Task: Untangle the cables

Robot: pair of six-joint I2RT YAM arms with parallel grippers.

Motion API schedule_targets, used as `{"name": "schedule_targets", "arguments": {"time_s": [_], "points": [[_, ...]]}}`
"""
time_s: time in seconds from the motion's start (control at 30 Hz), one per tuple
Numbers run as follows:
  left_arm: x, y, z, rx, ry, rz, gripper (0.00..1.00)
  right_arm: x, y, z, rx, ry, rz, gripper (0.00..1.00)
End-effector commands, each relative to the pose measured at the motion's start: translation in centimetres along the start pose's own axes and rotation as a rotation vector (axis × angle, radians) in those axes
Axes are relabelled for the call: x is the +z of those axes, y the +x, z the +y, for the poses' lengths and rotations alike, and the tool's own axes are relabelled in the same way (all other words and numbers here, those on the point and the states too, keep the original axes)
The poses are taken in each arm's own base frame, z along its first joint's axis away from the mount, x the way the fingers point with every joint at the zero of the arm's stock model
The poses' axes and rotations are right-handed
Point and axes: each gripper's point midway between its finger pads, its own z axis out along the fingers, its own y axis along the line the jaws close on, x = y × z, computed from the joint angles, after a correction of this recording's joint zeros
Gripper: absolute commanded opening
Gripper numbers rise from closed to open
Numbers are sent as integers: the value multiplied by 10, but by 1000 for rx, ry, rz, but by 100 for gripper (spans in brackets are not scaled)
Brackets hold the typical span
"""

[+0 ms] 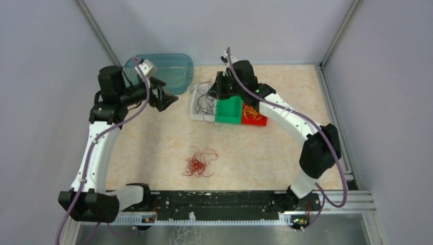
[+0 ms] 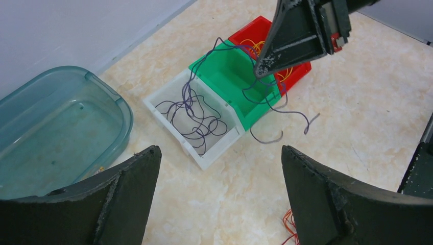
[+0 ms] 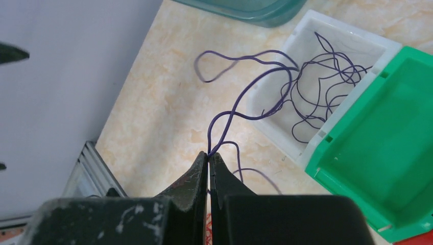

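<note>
My right gripper [image 3: 209,154] is shut on a thin dark cable [image 3: 235,109] and holds it up over the bins; the strand trails into the white bin [image 3: 275,127]. In the left wrist view the right gripper [image 2: 260,70] hangs over the green bin [image 2: 265,109], with the dark cable [image 2: 191,102] looping down into the white bin [image 2: 168,117]. A red cable tangle [image 1: 199,163] lies on the table in front. Yellow cables [image 2: 263,46] lie in the red bin [image 1: 254,116]. My left gripper [image 2: 219,153] is open and empty, near the teal tub [image 1: 171,99].
A teal plastic tub [image 1: 168,71] stands at the back left, also in the left wrist view [image 2: 51,132]. White [image 1: 199,109], green [image 1: 228,109] and red bins sit side by side at the back centre. Grey walls enclose the table.
</note>
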Motion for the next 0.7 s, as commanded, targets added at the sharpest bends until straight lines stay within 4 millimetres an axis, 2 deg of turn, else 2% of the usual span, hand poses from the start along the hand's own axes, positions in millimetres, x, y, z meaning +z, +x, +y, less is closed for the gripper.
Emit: {"name": "schedule_targets", "arguments": {"time_s": [0.0,0.13,0.5,0.67], "points": [[-6,-10,-10,1,17,-24,93,6,4,-9,145,25,97,0],[-10,-12,-21,-17,49,-34,94,18,6,-19,184,55,94,0],[-10,5,-17,-24,10,-18,99,63,0,-54,282,177,41,0],[-10,6,-17,-27,12,-12,99,92,-6,-70,300,221,18,0]]}}
